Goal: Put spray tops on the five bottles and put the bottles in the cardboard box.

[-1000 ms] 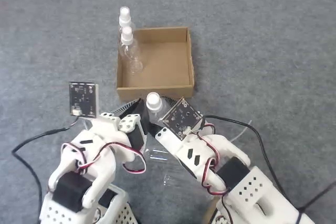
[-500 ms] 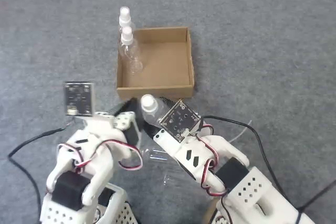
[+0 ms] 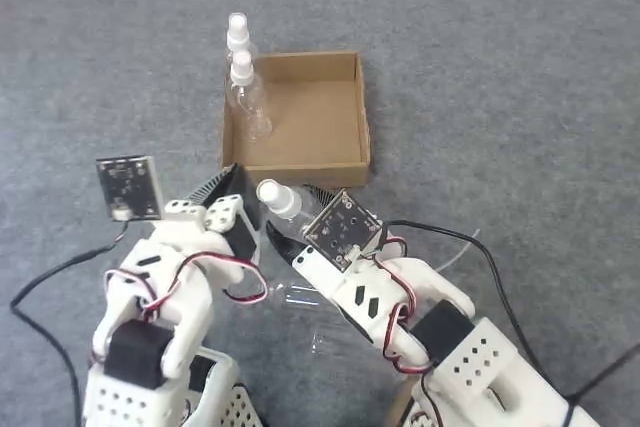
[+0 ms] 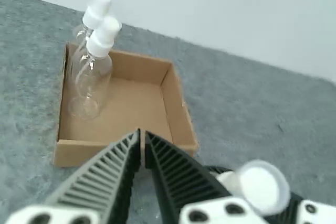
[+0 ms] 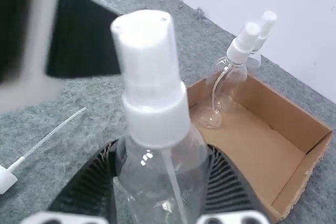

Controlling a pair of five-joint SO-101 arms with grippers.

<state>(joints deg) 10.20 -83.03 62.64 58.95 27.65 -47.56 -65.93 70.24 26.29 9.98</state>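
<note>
drew the left fingers (image 3: 222,195) back and to the left over the last second, off the spray top (image 3: 268,193) and now apart from it. pressed together bar a sliver, gripping nothing.

clamped in the right fingers (image 5: 86,182): the held bottle (image 5: 157,177), just short of the near wall of the cardboard box (image 3: 295,175), between the two arms. tipped a little further to the left than half a second ago, cap leading.

reads as the capping step finished for this one: looks seated square on the neck, with the dip tube running down inside the clear body. frees the right arm to carry forward over the near wall and lower into the box; calls for a steady grip on something so round and smooth.

already inside, leaning at the left wall: one capped bottle (image 3: 250,102). just past the far left corner: a second capped bottle (image 3: 238,35); hard to tell whether inside or behind the wall.

lying on the bench (image 3: 500,97) near the arms: a loose spray top (image 5: 6,178) with its tube. suggests three capped so far, at most two boxed, and more capping to come.
</note>
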